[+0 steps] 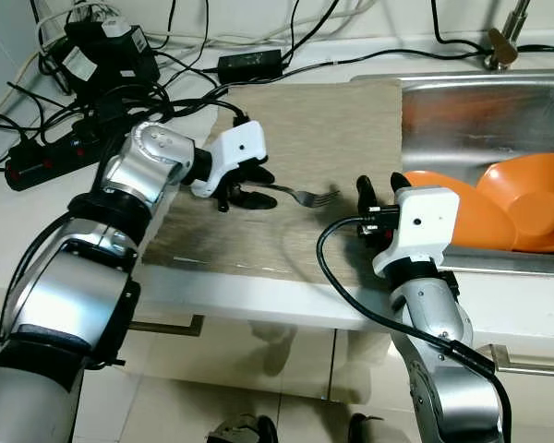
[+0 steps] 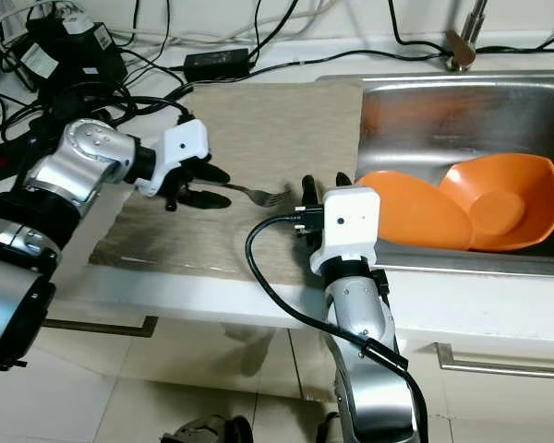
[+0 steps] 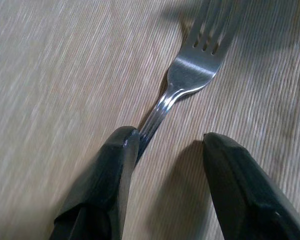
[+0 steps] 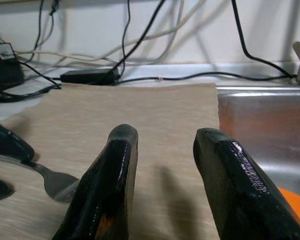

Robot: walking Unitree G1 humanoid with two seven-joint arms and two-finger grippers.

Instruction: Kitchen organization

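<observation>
Fork [image 3: 192, 75]: laid flat on the mat [image 1: 332, 120], tines twd the sink [image 1: 485, 115], handle twd the L arm.
L gripper [image 1: 244, 187]: low over the mat, fingers [image 3: 107, 190] spread; fork handle is seen running between them, touching one finger, other finger apart from it. Not pinched.
R gripper [image 4: 162, 150]: fingers spread, nothing between; held over mat's right edge, just beside the fork tines, by the sink.
Sink: two orange bowls [image 1: 526, 198] leaned inside.
Counter back L: black cables [image 1: 102, 65] and adapters.
</observation>
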